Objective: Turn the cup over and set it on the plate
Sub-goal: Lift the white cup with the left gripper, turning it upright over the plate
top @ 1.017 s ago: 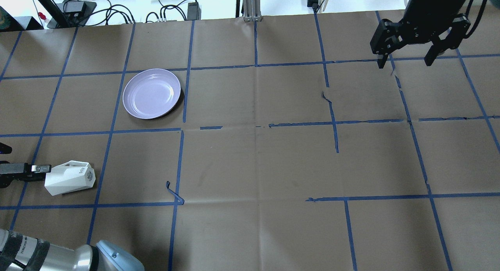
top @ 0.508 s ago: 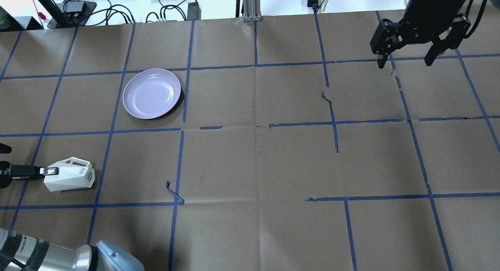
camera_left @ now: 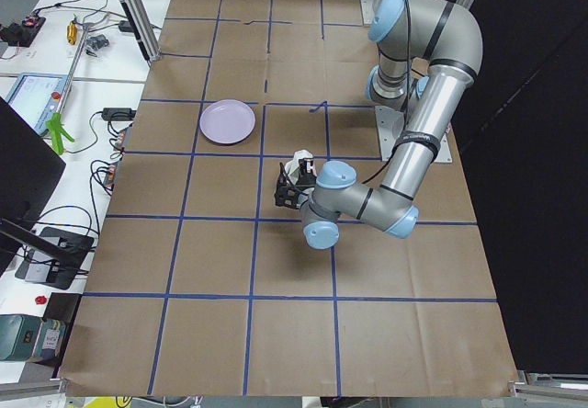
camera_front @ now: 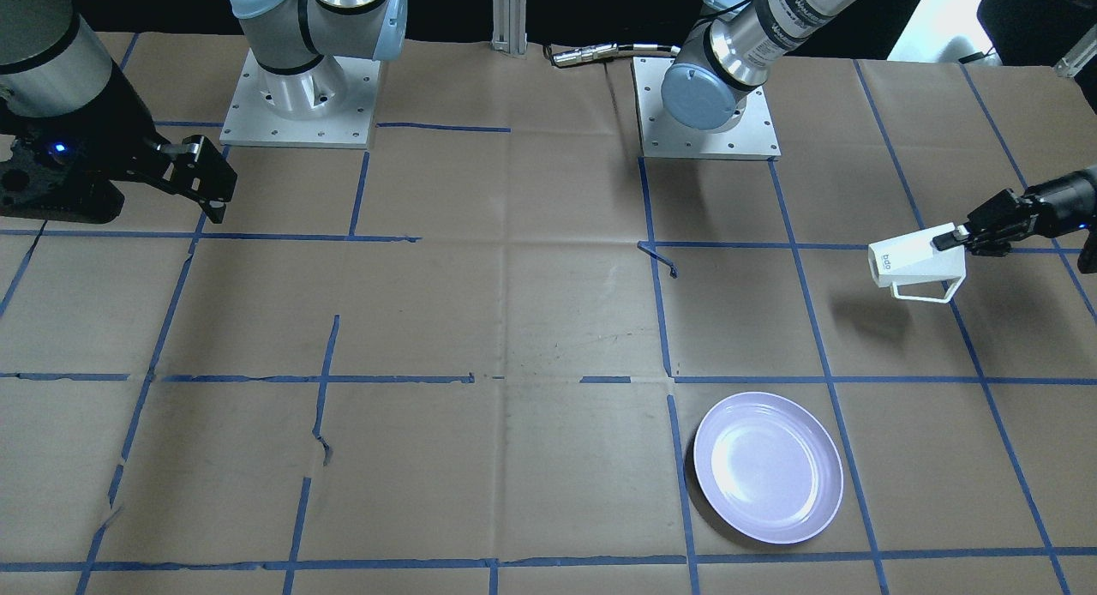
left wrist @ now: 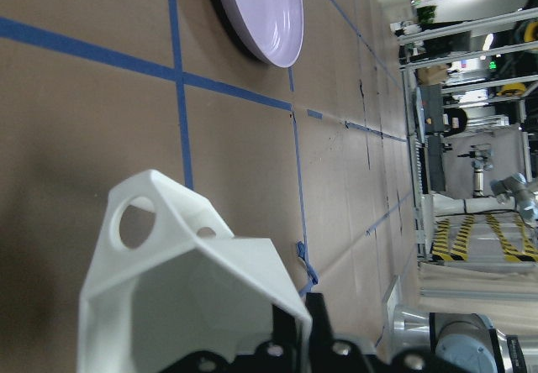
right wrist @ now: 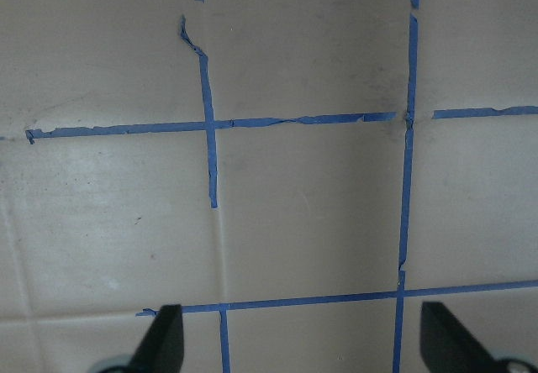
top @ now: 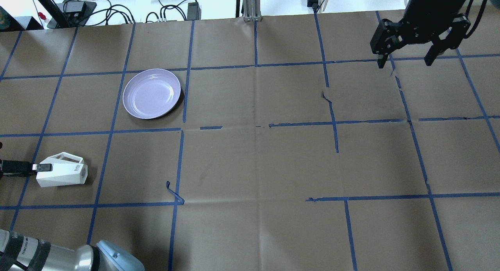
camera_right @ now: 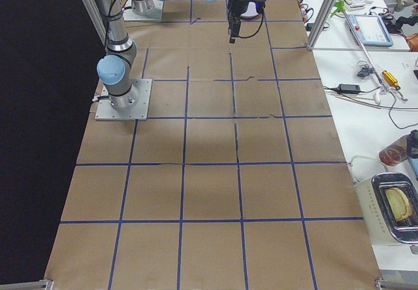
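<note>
The white faceted cup hangs on its side above the table at the near left. Its base with the dark lettering faces the table's middle, and its handle faces the plate. My left gripper is shut on the cup's rim. The cup also shows in the front-facing view and the left wrist view. The pale lavender plate lies empty on the table beyond the cup, apart from it. My right gripper is open and empty above the far right of the table.
Brown paper with a blue tape grid covers the table. A loose curl of tape sticks up near the middle left. Cables and power bricks lie beyond the far edge.
My left gripper has drawn back to the left with the cup and turned it. The cup has gone from lying on its side on the table to held above it. The right arm has not moved.
</note>
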You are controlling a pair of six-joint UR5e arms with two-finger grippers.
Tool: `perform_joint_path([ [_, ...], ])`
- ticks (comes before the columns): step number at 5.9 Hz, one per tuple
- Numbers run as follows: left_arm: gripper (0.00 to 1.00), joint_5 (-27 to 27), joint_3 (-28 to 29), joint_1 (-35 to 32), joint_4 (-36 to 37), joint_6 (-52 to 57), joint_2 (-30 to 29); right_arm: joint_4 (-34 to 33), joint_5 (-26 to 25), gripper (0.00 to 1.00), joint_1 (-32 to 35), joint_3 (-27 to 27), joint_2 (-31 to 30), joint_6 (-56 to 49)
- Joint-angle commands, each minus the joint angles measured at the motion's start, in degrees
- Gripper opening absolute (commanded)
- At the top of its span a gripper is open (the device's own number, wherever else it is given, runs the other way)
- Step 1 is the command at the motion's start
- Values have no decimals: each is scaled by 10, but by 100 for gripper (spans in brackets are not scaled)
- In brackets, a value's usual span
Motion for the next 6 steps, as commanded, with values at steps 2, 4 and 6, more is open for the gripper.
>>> perform_joint_path([
  [2, 0, 80, 40, -163, 94, -255, 187, 1, 0, 100, 0, 0, 0, 0],
  [4, 0, 166, 59, -354, 206, -478, 209, 0, 0, 100, 0, 0, 0, 0],
  [6, 0, 238, 72, -527, 319, -653, 168, 1, 0, 100, 0, 0, 0, 0],
])
